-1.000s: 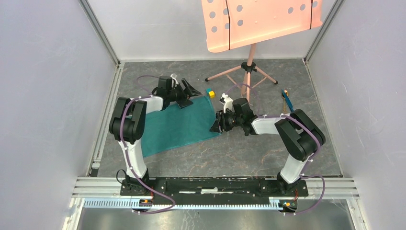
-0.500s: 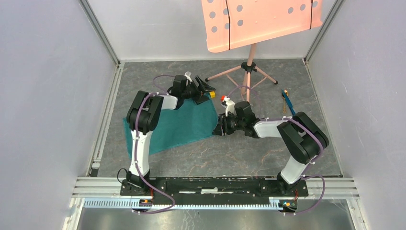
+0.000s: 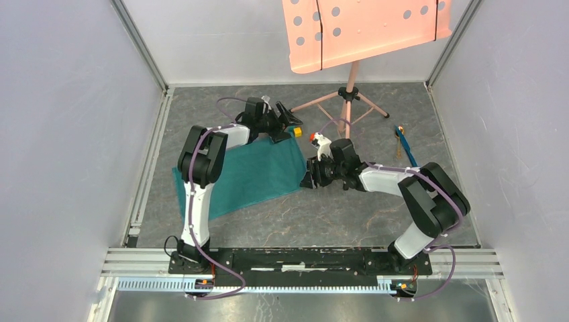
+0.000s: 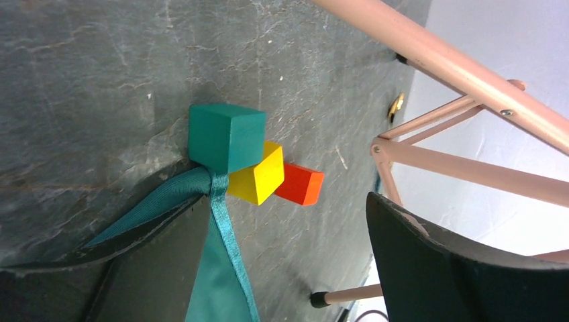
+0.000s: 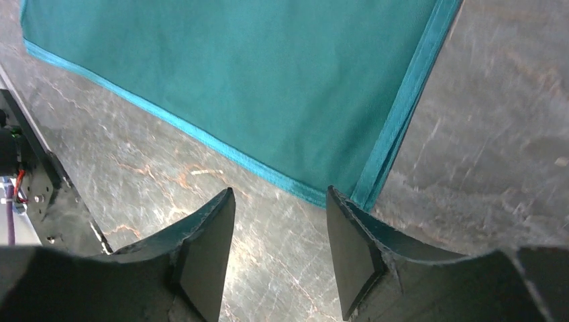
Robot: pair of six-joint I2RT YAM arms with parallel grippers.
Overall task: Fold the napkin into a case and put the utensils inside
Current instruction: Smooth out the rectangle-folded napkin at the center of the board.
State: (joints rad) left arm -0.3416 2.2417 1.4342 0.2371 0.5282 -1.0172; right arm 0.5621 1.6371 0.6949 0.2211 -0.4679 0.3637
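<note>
TWO ARMS AT ONE CLOTH: My left arm reaches to the far edge of the grey marbled worktop. There the left jaws stand spread wide on either side of the far right corner of the teal napkin, pinching nothing. The cloth's corner runs up beside one jaw and touches a green cube. A yellow cube sits against the green one, with an orange cube a little apart from it on the far side.

The napkin lies flat across the left half of the worktop, already folded over once, slanting from near the left edge toward the middle.

My right arm comes in from the right edge. The right jaws are also spread and hold nothing, poised low over the napkin's near right corner. The hemmed edge passes between them and the corner sits at one jaw's tip. Whether they touch the cloth I cannot tell.

The utensils, one thin and blue, one golden-brown, lie together near the right edge toward the far right corner, well apart from the napkin. A pink music stand rises at the middle of the far edge, its legs near the cubes.
</note>
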